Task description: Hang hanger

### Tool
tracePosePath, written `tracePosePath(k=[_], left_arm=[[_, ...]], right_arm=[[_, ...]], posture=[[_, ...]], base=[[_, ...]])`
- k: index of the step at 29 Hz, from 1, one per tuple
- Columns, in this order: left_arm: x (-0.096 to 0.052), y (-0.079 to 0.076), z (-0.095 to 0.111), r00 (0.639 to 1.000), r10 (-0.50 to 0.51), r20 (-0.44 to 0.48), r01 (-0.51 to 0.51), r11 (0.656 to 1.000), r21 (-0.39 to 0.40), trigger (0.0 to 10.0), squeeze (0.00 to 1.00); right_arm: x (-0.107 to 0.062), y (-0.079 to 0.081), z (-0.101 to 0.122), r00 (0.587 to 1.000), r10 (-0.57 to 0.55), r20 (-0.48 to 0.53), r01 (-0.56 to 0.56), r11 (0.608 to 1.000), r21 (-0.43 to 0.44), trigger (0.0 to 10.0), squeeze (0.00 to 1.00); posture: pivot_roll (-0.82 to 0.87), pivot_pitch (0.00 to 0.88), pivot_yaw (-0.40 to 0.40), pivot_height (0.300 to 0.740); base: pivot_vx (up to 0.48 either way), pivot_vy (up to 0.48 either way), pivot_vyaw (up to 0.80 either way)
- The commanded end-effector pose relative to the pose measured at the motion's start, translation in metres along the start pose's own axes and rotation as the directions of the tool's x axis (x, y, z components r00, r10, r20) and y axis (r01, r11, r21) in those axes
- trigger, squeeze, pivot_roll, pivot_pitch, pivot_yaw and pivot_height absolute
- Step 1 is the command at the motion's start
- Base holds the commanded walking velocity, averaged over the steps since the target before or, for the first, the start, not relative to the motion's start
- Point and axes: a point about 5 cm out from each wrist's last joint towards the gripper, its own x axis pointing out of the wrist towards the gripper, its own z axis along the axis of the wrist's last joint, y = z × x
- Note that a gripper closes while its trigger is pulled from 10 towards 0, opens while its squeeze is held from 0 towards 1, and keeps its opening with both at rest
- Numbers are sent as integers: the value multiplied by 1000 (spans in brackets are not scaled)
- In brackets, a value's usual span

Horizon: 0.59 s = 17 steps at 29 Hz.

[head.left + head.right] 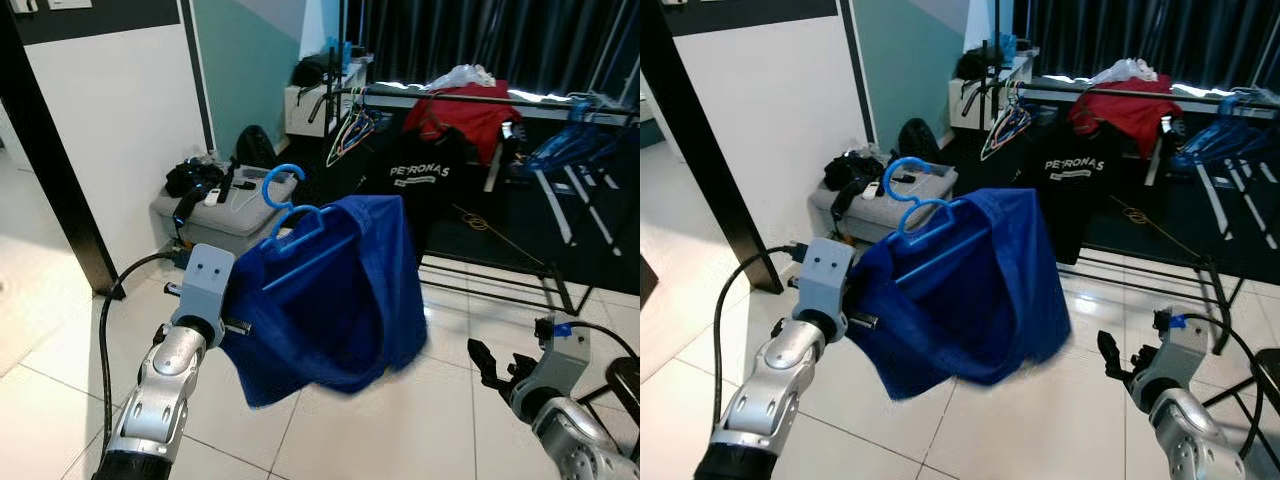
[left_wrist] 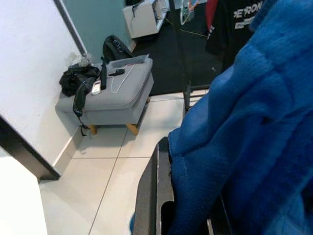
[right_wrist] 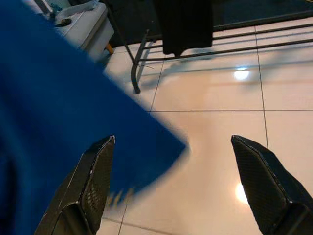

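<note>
1. Left gripper (image 1: pixel 238 325), lower left, grips the blue garment (image 1: pixel 340 290); its fingertips are buried in cloth.
2. Hanger (image 1: pixel 290 225), centre frame, mostly covered by the garment.
3. Right gripper (image 3: pixel 176 186), lower right, spread wide, empty.
4. Rack (image 1: pixel 480 100), upper right, partly cut off.

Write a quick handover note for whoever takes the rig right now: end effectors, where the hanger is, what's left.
Left end effector: shut on the blue garment, holding it up on its blue hanger.
Right end effector: open, empty, low above the floor tiles.
Clothes rack: ahead, across the tiles, with other clothes on its rail.
Done: hanger lifted.
Left: approach the rack and hook the hanger over the rail.
</note>
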Motion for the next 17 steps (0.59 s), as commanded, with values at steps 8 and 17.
tracePosePath(k=[8,17], left_arm=[[-10,0,5,999,-19,48,18,1000,14,10000,0],[-12,-10,14,993,-78,84,76,997,27,10000,0]], right_arm=[[-2,-6,-13,999,-28,-18,27,999,-24,10000,0],[0,-9,-17,999,-44,-31,43,999,-27,10000,0]], posture=[[-122,0,-14,740],[-122,0,-11,740]], base=[[480,0,0],[480,0,-531]])
